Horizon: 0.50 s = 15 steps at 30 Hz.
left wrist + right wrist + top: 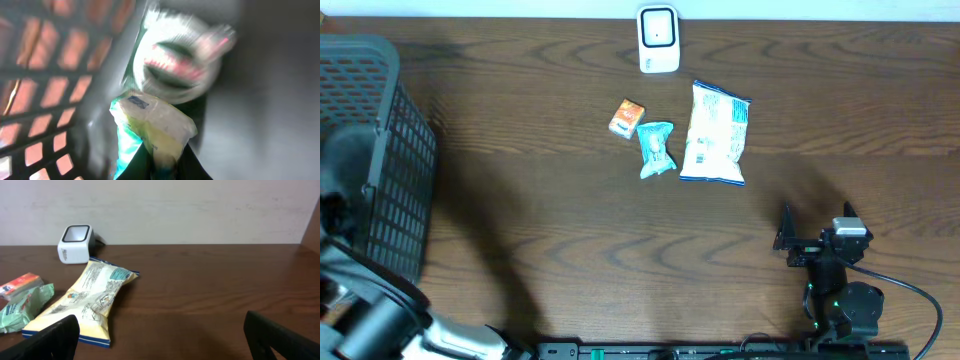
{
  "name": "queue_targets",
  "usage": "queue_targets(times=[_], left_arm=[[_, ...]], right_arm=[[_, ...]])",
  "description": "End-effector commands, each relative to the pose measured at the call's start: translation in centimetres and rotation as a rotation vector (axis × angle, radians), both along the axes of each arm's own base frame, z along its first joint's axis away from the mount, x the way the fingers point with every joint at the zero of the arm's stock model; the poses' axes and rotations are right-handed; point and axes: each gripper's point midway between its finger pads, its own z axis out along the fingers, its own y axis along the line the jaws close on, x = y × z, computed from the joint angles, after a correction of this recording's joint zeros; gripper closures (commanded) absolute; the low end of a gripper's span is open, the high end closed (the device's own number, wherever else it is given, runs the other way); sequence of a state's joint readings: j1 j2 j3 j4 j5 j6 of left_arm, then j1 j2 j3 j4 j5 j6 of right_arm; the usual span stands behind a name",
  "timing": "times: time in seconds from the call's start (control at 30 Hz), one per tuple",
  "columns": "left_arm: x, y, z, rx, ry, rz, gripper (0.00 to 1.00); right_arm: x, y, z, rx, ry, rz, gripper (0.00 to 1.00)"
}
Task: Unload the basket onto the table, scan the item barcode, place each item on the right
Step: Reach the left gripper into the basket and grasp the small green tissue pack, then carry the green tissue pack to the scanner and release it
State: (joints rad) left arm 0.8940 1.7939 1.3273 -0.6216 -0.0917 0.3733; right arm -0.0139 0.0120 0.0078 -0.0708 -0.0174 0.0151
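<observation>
In the left wrist view my left gripper [162, 161] is shut on a pale yellow, clear-wrapped packet [160, 122] with a teal edge, inside the black mesh basket [45, 75]. Behind the packet lies a blurred round white item with red markings [175, 60]. From overhead, the left arm [370, 320] reaches into the basket [380, 150], which hides the gripper. The white barcode scanner [658, 40] stands at the table's far edge, and also appears in the right wrist view [75, 244]. My right gripper [817, 225] rests open near the front right, holding nothing [162, 335].
On the table before the scanner lie a small orange box [627, 118], a teal packet [656, 148] and a large white and yellow bag [716, 133]. The bag [85, 302] lies just ahead and left of the right gripper. The basket fills the left side.
</observation>
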Motion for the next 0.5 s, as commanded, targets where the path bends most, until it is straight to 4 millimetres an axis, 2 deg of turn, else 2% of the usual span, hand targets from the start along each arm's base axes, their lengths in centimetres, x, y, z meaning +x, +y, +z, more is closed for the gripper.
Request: queue_targets(times=[0.0, 0.17, 0.3, 0.33, 0.47], left_arm=[[4.8, -3.3, 5.9, -0.063, -0.344, -0.004, 0.93], [7.7, -6.6, 13.2, -0.148, -0.673, 0.051, 0.93], [8.8, -10.4, 18.9, -0.291, -0.903, 0.073, 0.93], [9.2, -12.4, 21.5, -0.375, -0.999, 0.069, 0.92], [10.2, -17.8, 26.3, -0.551, -1.134, -0.047, 0.93]], right_arm=[[0.0, -0.1, -0.1, 0.010, 0.000, -0.007, 0.01], [0.0, -0.1, -0.1, 0.010, 0.000, -0.007, 0.01], [0.0, -0.1, -0.1, 0.010, 0.000, -0.007, 0.01], [0.0, -0.1, -0.1, 0.010, 0.000, -0.007, 0.01], [0.0, -0.1, -0.1, 0.010, 0.001, -0.007, 0.01]])
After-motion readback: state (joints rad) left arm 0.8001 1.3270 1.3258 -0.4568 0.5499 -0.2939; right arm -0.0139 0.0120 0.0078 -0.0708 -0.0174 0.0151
